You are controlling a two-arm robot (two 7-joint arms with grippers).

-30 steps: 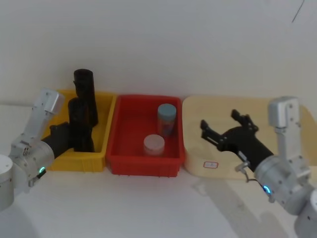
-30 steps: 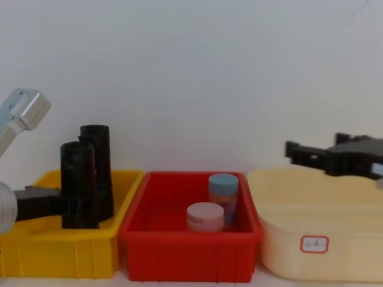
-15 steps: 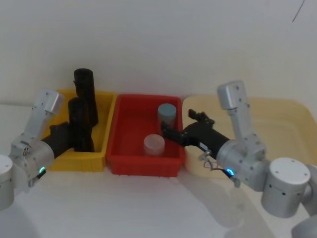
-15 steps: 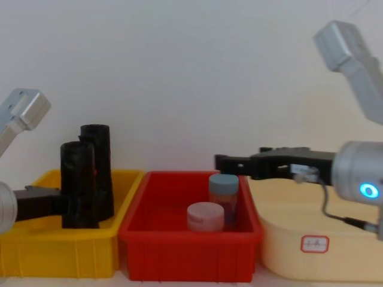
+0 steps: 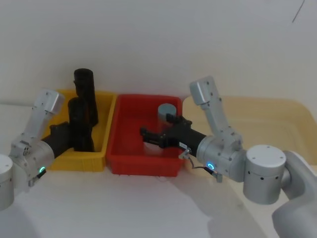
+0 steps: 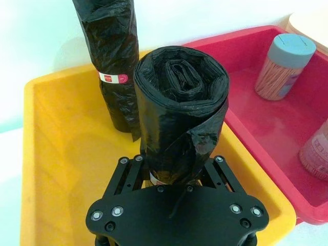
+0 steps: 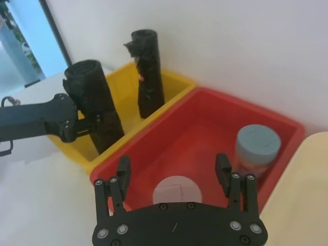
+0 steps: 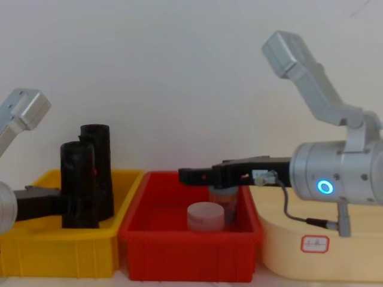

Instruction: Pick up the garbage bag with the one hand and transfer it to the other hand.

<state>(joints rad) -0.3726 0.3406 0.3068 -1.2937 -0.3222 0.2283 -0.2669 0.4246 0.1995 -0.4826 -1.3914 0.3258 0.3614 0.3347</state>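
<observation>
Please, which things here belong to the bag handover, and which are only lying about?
In the job: the garbage bag, gripped by the left gripper in the yellow bin; the right gripper, open over the red bin.
Lying about: second black roll, blue-lidded jar, pink-lidded jar, cream tray.

Plain matte white wall right behind flat white tabletop, evenly lit. Thin dark line high on wall. Dark-framed bright bluish window beyond tabletop's left end.
</observation>
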